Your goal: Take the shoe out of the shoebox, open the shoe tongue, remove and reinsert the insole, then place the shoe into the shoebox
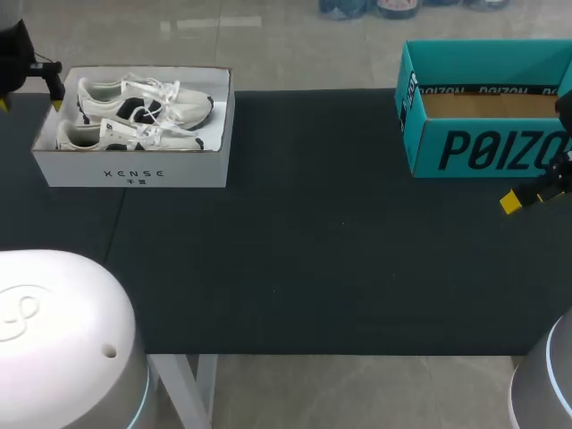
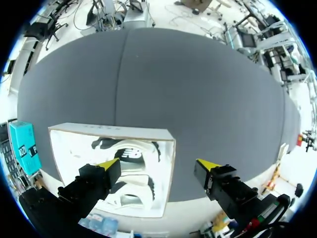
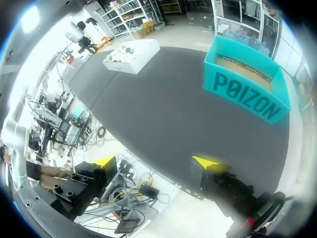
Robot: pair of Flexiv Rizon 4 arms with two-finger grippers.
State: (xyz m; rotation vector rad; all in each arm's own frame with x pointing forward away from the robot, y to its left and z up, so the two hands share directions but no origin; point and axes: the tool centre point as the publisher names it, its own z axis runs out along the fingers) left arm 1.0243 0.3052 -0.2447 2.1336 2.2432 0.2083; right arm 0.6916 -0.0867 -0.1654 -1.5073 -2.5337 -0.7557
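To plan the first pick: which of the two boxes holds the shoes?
The white box at the left holds the white shoes; the teal box at the right shows only its bare brown floor.

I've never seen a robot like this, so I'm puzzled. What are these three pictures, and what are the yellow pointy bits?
It is a robot with two arms at a table. One picture looks down from above; the two round ones come from cameras on its wrists. The yellow bits are fingertips. The left gripper hangs open over one end of a white shoebox with two white shoes inside. The right gripper is open near a teal box. Neither holds anything.
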